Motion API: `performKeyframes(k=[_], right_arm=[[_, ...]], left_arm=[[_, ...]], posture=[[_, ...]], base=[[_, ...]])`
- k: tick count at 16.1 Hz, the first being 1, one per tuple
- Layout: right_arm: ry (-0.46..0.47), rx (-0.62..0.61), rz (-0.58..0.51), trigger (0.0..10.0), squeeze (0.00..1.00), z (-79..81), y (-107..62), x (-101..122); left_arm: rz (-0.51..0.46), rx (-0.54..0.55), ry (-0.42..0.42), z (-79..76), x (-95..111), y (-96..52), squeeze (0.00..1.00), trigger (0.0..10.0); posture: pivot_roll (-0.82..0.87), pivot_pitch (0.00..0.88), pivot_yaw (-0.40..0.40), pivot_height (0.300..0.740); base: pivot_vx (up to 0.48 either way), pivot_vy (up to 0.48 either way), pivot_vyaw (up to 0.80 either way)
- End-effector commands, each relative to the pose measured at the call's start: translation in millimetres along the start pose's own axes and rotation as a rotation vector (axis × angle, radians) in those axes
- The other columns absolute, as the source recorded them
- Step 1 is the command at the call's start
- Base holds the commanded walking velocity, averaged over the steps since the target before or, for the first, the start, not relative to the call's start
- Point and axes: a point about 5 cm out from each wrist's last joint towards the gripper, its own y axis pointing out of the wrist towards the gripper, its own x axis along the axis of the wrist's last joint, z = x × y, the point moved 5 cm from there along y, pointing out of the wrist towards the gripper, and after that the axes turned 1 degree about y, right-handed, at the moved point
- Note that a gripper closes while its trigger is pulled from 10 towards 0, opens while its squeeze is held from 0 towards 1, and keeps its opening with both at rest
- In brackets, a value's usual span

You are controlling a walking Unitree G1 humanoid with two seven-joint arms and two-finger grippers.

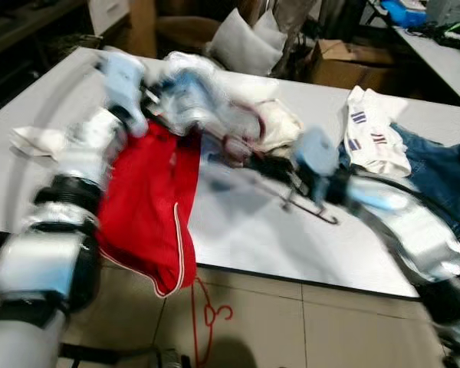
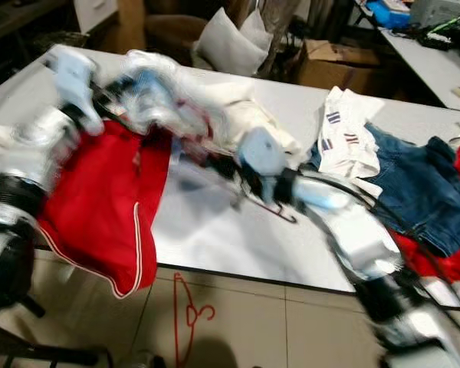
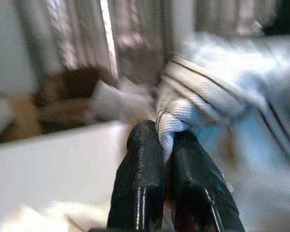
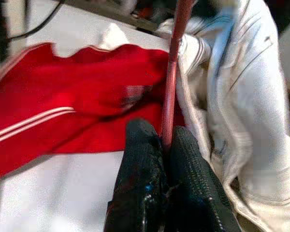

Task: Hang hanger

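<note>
Left gripper (image 3: 166,145) is clamped on the ribbed collar of a pale blue-and-white striped shirt (image 3: 217,96), lifted above the white table (image 1: 291,238). Right gripper (image 4: 166,140) pinches a thin red wire hanger (image 4: 173,72), with red white-trimmed shorts (image 4: 87,101) just beyond its fingertips.

My 2 head eyes look forward and down over the white table (image 1: 307,253), sharing the same blurred scene. My 2 wrist cameras look along their black fingers (image 3: 140,179), very close to cloth.
</note>
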Motion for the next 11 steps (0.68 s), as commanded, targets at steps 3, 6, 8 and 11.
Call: performKeyframes(k=[3, 6, 8, 11], right_arm=[[-0.016, 0.164, 0.030, 10.0, 0.00, 22.7, -33.6, 12.5], [0.013, 0.211, 0.109, 10.0, 0.00, 26.1, -67.1, 9.3], [0.033, 0.164, 0.094, 10.0, 0.00, 16.3, -80.9, 17.8], [0.055, -0.005, 0.010, 10.0, 0.00, -9.4, -99.7, 35.1]], left_arm=[[0.013, 0.030, 0.195, 8.3, 14.5, 4.0, 0.00, 10.0], [0.128, 0.051, 0.323, 23.9, -2.1, -5.2, 0.00, 10.0], [0.254, -0.017, 0.317, 27.9, -26.7, -17.5, 1.00, 10.0], [0.471, -0.228, 0.345, 35.1, -75.9, -66.2, 1.00, 10.0]], posture=[[-0.09, 0.000, -0.041, 0.740], [-0.09, 0.000, -0.022, 0.740], [-0.10, 0.000, -0.008, 0.740], [-0.10, 0.000, 0.012, 0.740]], base=[[0.000, 0.000, 0.00], [0.000, 0.000, 0.00], [0.000, 0.000, 0.00], [0.000, 0.000, 0.00]])
